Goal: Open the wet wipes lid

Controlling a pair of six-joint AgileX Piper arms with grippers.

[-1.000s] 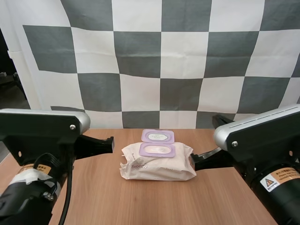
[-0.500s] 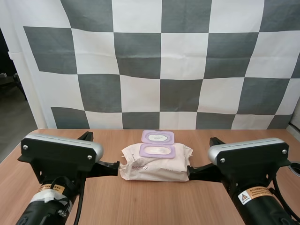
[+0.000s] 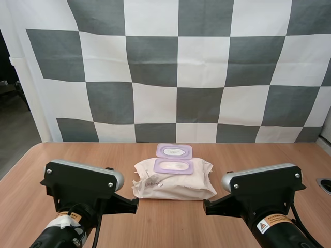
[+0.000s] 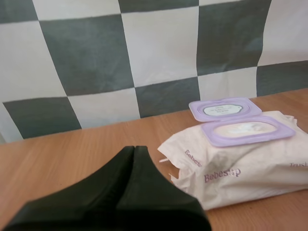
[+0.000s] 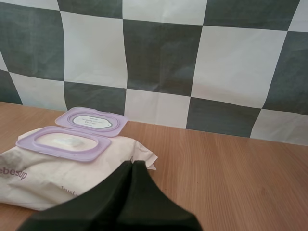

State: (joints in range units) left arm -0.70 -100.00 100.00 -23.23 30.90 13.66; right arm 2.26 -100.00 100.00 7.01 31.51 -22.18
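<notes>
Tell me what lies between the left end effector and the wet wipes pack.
Nothing. The left wrist view shows bare table between the shut left end effector and the near end of the wet wipes pack.

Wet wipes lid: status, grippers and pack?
Left gripper shut, right gripper shut, both empty, apart from the pack. Lid open, flipped back. Nothing in the way.

One pack of wet wipes point(image 3: 173, 182), one purple lid point(image 3: 174, 151). Two grippers: left gripper point(image 4: 134, 149), right gripper point(image 5: 132, 163). One table point(image 3: 258, 157).
</notes>
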